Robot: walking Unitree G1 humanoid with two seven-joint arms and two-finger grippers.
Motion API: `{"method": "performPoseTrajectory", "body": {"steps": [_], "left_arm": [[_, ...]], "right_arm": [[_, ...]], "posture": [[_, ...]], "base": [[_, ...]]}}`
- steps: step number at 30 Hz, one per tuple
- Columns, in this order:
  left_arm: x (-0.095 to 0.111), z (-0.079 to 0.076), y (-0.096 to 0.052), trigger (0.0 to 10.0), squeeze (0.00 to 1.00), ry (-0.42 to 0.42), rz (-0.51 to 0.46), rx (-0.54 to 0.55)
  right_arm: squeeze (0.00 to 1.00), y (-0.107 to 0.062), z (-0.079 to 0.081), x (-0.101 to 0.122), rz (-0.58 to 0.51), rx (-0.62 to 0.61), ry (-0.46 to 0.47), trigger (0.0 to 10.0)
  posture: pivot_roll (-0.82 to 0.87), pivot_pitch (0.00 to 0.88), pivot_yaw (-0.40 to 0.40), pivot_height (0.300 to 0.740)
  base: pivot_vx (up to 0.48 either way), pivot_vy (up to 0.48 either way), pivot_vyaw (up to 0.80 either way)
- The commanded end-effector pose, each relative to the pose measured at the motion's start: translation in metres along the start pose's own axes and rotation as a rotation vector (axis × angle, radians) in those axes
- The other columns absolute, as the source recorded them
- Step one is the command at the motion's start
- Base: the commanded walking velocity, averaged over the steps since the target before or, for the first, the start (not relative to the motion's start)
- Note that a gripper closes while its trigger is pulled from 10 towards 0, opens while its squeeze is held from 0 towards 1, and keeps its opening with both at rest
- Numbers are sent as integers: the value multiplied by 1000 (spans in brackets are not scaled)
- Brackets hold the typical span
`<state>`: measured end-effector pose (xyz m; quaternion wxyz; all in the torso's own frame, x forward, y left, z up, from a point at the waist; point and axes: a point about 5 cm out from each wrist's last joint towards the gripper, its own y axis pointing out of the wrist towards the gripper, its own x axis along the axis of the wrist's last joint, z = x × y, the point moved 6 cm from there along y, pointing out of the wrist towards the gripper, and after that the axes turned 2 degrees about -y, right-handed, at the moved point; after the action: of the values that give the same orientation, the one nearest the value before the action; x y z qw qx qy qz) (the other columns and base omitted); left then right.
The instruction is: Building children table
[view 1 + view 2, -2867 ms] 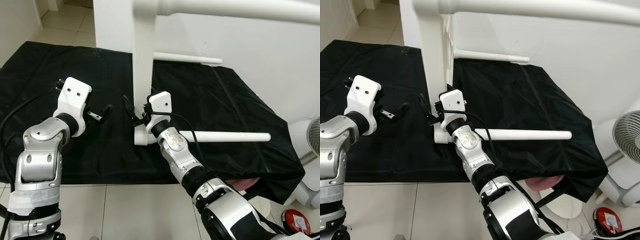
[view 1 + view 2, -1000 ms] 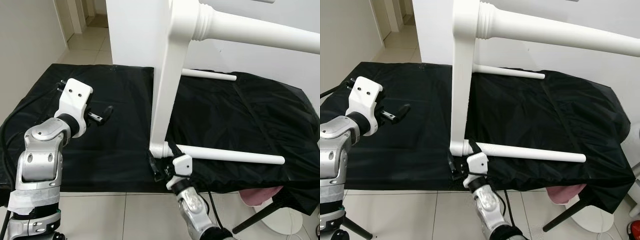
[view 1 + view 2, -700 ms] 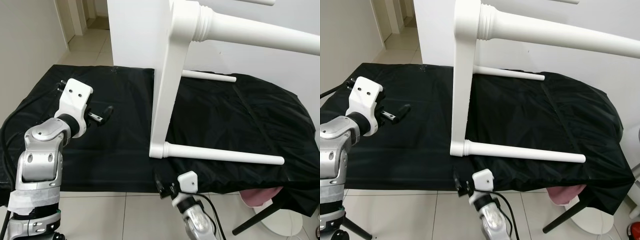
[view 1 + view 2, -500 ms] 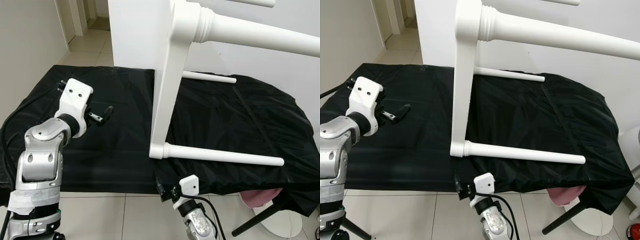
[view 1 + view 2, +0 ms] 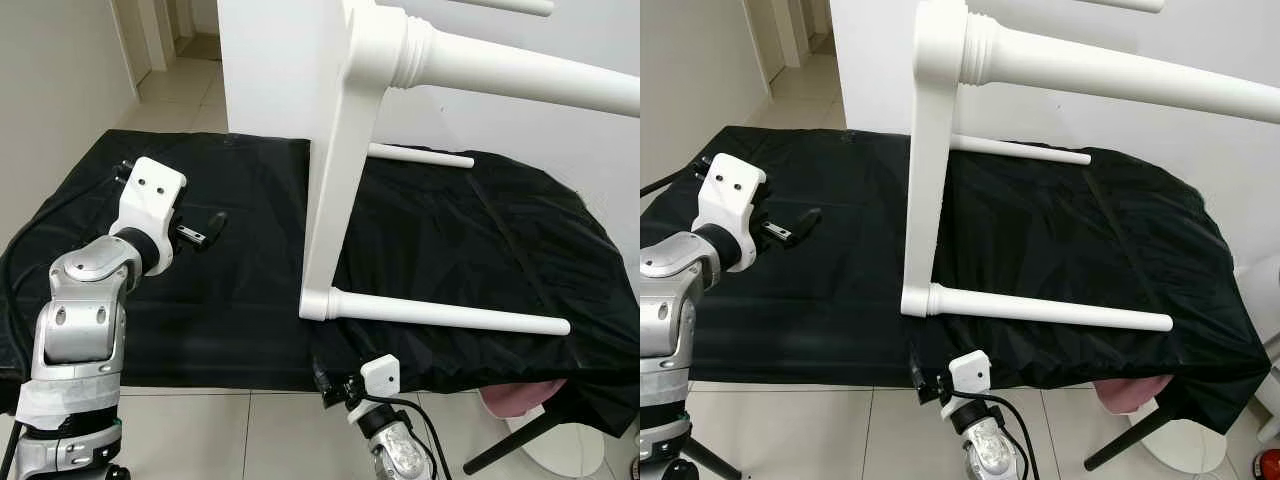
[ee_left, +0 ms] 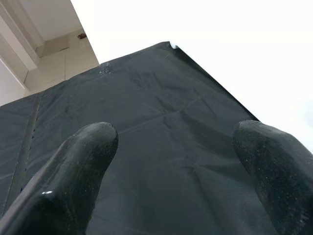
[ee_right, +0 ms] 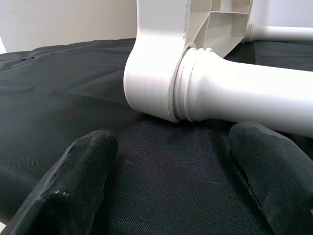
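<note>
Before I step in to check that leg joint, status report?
Right gripper open, off the table leg, at the cloth's near edge. Left gripper open over black cloth. Nothing in the way.

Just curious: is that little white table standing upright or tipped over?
Tipped on its side: the white table rests on the black cloth, its legs pointing sideways.

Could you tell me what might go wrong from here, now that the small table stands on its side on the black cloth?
The white table rests on its edge and on two lower legs, so a nudge could tip it. The right end effector, open, sits just off the bed's edge near one leg's joint; a careless reach could shove the frame. The black cloth looks loose and might slide under the table. The left end effector is open over the cloth.
</note>
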<state>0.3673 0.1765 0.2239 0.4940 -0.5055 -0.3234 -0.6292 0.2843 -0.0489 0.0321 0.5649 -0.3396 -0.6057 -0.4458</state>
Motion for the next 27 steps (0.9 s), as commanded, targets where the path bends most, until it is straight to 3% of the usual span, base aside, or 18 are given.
{"method": "performPoseTrajectory", "body": {"steps": [1, 2, 3, 4, 6, 27], "left_arm": [[-13, 4, 2, 10000, 0, -30, 14, 87], [-24, 0, 4, 10000, 0, -58, 27, 75], [-24, 0, 4, 10000, 0, -58, 27, 75], [-32, -3, 6, 10000, 0, -77, 36, 68], [-37, -5, 7, 10000, 0, -87, 40, 64], [-39, -5, 15, 10000, 0, -100, 9, 83]], "right_arm": [[0, 129, 69, 187, -440, 156, 173, 10000], [0, 117, 32, 205, -523, 91, 141, 10000], [0, 117, 32, 205, -523, 91, 141, 10000], [0, 105, 10, 219, -581, 60, 105, 10000], [0, 97, 1, 226, -612, 50, 83, 10000], [0, 87, -18, 223, -604, -12, 25, 10000]], "posture": [[108, 0, 0, 740], [107, 0, 0, 740], [107, 0, 0, 740], [106, 0, 0, 740], [106, 0, 0, 740], [100, 0, 0, 740]], "base": [[0, 0, 0], [0, 0, 0], [0, 0, 0], [0, 0, 0], [0, 0, 0], [0, 0, 0]]}}
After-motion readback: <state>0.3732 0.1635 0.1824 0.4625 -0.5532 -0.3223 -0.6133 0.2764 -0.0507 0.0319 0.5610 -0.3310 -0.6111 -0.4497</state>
